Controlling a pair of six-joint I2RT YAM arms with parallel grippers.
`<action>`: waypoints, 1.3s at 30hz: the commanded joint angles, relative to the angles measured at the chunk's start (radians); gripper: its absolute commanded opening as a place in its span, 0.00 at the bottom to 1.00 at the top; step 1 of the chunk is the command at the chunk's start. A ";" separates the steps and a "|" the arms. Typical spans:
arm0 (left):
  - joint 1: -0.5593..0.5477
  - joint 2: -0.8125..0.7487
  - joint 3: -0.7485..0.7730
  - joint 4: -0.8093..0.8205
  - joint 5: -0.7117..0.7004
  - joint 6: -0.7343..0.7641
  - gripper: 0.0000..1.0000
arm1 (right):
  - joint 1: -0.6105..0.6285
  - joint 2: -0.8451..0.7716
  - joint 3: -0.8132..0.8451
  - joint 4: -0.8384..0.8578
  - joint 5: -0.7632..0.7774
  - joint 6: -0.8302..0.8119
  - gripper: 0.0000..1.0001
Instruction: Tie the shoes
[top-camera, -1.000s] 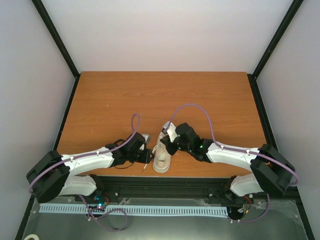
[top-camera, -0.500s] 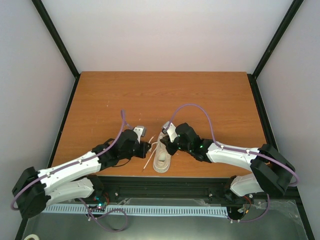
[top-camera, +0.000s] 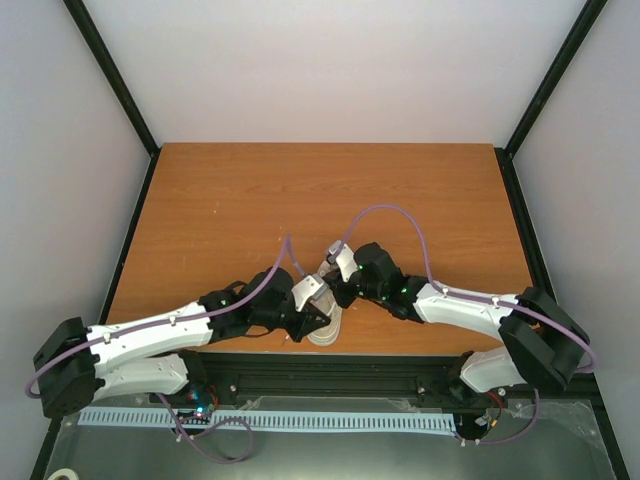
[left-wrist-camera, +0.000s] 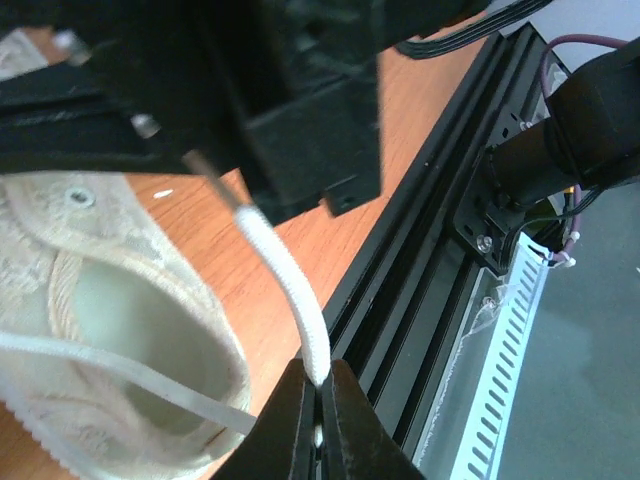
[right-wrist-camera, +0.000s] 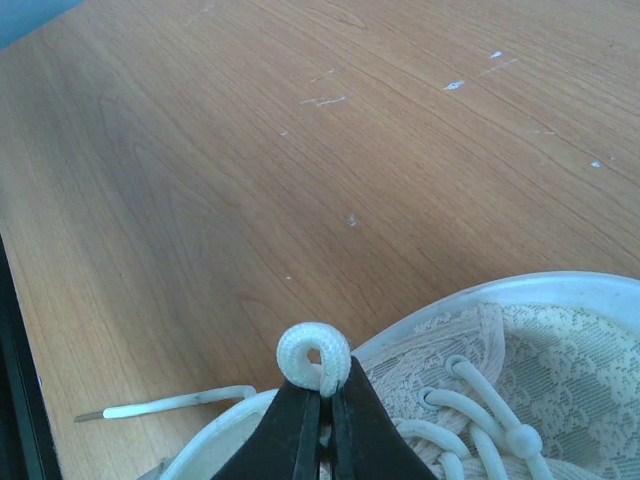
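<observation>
L: I see left gripper (left-wrist-camera: 320, 418) clamped on lace end (left-wrist-camera: 287, 278), sneaker (left-wrist-camera: 60, 262) just beside jaws | R: right gripper (right-wrist-camera: 322, 425) pinching lace loop (right-wrist-camera: 314, 357), sneaker directly beneath jaws

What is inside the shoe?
Only a pale, bare lining shows inside the shoe, seen from the left wrist camera. A thin white lace crosses over its opening. The toe end is tucked under the lacy upper, so whatever might be there is hidden.
</observation>
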 joint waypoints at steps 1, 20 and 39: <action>-0.018 0.038 0.069 0.027 0.042 0.090 0.01 | -0.016 0.020 0.013 0.056 -0.042 0.014 0.03; -0.064 0.128 0.082 0.092 -0.116 0.006 0.29 | -0.020 0.030 0.017 0.057 -0.058 0.015 0.03; 0.169 -0.082 0.122 -0.110 -0.221 -0.102 0.53 | -0.020 0.027 0.011 0.066 -0.075 0.014 0.03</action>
